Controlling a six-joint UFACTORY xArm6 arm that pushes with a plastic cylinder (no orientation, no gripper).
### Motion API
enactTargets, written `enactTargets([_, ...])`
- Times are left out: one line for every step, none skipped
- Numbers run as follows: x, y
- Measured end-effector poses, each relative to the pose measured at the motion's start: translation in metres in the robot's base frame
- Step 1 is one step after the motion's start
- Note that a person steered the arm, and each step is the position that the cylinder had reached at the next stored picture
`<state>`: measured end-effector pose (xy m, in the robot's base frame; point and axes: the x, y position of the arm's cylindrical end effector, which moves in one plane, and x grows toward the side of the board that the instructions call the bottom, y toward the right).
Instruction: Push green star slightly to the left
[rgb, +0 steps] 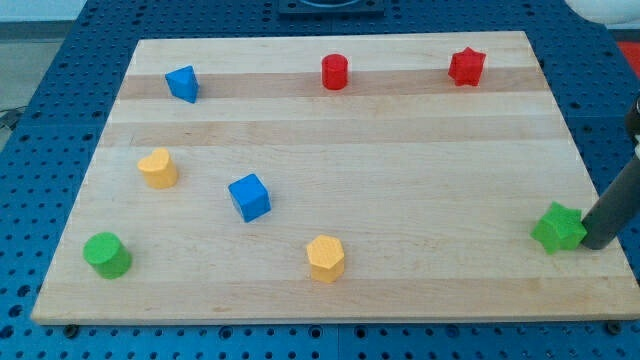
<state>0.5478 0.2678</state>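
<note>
Green star (558, 228) sits near the desk's (400, 180) right edge, toward the view's bottom. We rest our tip (597, 243) just beside its right side, apparently touching. Our end effector is a bare rod: no jaws to spread or pinch.

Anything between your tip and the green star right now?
Nothing: in the camera view my tip sits right against the green star on its right side, with no block between them.
</note>
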Motion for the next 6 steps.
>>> enactTargets([-0.024,0.002])
enactTargets([-0.036,0.002])
enactTargets([-0.039,0.002])
enactTargets([-0.031,-0.005])
enactTargets([-0.027,-0.013])
enactTargets([-0.025,-0.017])
